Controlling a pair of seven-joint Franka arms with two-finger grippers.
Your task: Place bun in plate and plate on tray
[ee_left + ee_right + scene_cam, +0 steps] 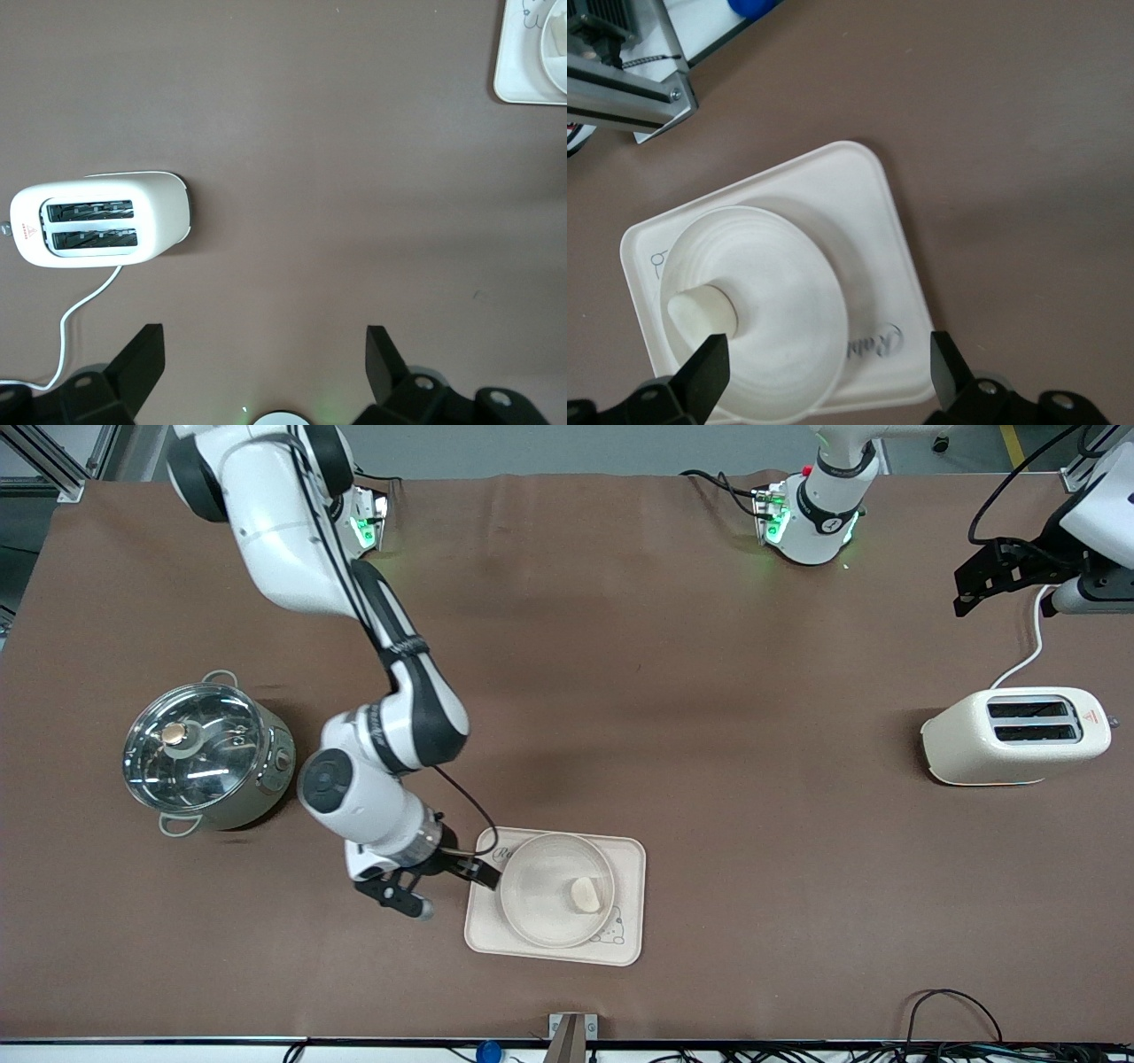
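Observation:
The bun (585, 895) lies in the round plate (540, 908). The plate sits on the rectangular tray (625, 859), which has "Rabbit" lettering. My right gripper (443, 887) is open and empty over the tray's edge toward the right arm's end. In the right wrist view its fingers (828, 372) stand wide apart over the plate (788, 336) and the tray (868, 204), with the bun (700, 310) in the plate. My left gripper (983, 589) is open and empty, up over the table near the toaster, and waits; its wrist view (264, 367) shows bare cloth between the fingers.
A steel pot with a glass lid (204, 757) stands toward the right arm's end. A cream toaster (1014, 735) with a white cord stands toward the left arm's end and shows in the left wrist view (159, 212). Brown cloth covers the table.

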